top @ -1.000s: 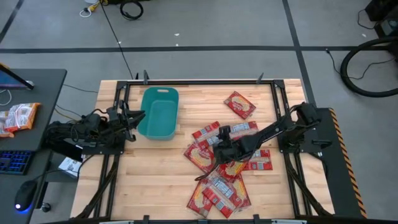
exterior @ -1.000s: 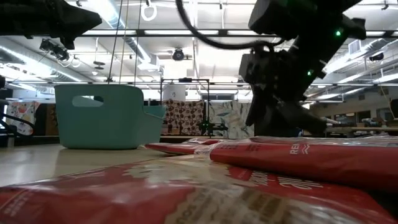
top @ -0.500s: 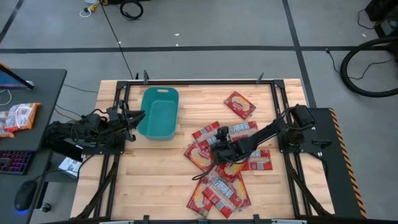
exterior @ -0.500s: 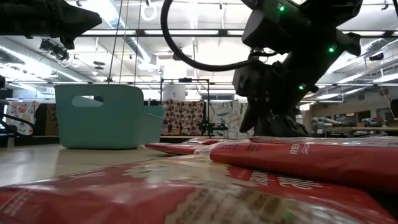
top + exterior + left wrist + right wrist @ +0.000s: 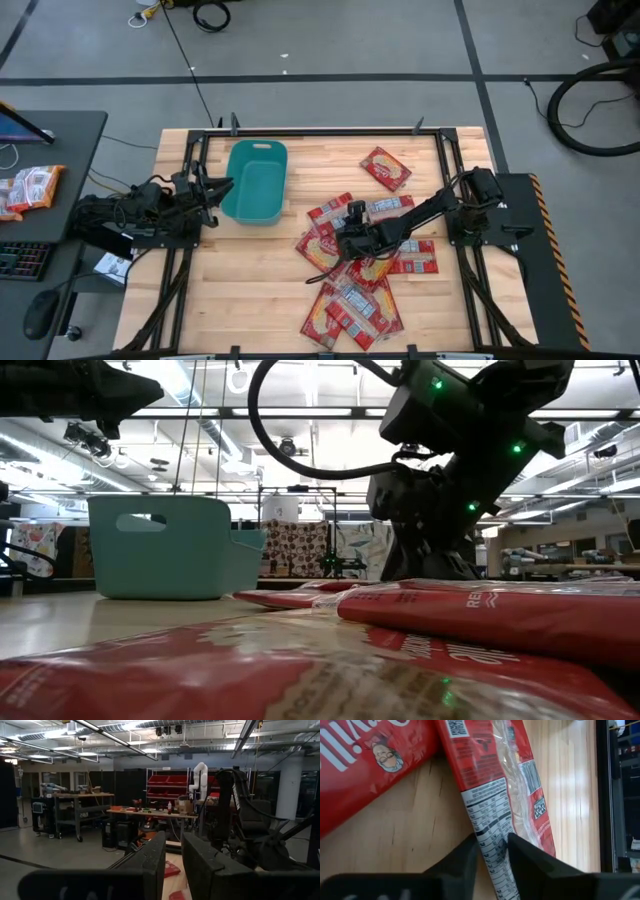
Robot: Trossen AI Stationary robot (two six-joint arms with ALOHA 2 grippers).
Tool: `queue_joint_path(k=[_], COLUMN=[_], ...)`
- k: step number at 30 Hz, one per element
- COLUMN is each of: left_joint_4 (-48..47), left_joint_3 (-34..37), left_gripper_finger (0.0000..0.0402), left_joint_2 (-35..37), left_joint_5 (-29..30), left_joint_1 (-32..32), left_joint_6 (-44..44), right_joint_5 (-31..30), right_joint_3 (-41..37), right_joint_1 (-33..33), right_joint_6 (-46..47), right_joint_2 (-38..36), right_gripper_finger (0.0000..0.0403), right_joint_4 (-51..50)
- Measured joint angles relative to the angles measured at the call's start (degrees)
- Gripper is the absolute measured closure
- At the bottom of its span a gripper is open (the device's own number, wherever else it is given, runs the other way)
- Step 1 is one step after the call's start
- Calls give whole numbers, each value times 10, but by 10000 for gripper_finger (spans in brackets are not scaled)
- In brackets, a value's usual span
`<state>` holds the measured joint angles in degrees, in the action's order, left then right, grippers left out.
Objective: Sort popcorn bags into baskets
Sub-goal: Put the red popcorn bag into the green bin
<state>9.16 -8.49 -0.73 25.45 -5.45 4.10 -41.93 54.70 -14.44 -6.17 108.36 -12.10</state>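
Several red popcorn bags (image 5: pixel 350 275) lie overlapping on the table's right half, and one bag (image 5: pixel 385 168) lies apart near the far edge. The teal basket (image 5: pixel 255 182) stands on the table at the far left, seen also in the low view (image 5: pixel 165 545). My right gripper (image 5: pixel 345 238) is down on the pile's left side, closing on one popcorn bag (image 5: pixel 490 785) that lies back side up. My left gripper (image 5: pixel 220 187) waits beside the basket's left wall, partly open and holding nothing (image 5: pixel 173 865). My right gripper is closing its two fingers around the popcorn bag at the end with the white nutrition label (image 5: pixel 492 837). It comes from above, pointing down. The rest of the bag lies on the wood and against a neighbouring bag.
Another red bag (image 5: pixel 365 765) lies close beside the one my right gripper is closing on. Bare wood (image 5: pixel 240 290) shows in front of the basket. A metal frame (image 5: pixel 320 131) runs round the table. A side desk on the left carries orange-and-white snack packets (image 5: pixel 25 188) and a keyboard.
My right gripper has moved a little toward the table's left edge and lower onto the pile of bags. The bags have not visibly shifted.
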Motion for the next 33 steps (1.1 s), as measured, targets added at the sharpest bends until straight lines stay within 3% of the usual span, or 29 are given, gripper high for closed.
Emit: queue_joint_path(k=[7,12,19,27,33], left_joint_4=[0,0,-12,-103,-107], left_joint_3=[0,0,0,-41,-44], left_gripper_finger=[335,335,335,335,335], left_joint_2=[0,0,0,0,0], left_joint_5=[0,0,-4,-63,-96], left_joint_1=[0,0,0,0,0], left_joint_6=[0,-4,-30,-96,-113], right_joint_5=[-7,-47,-52,-66,-65], right_joint_3=[0,26,93,163,197], right_joint_1=[0,-1,8,43,79], right_joint_6=[-1,-29,-81,-171,-259], right_joint_2=[0,-15,-40,-54,-54], right_gripper_finger=[392,390,396,396,396], right_joint_4=[2,-8,-62,-82,-68])
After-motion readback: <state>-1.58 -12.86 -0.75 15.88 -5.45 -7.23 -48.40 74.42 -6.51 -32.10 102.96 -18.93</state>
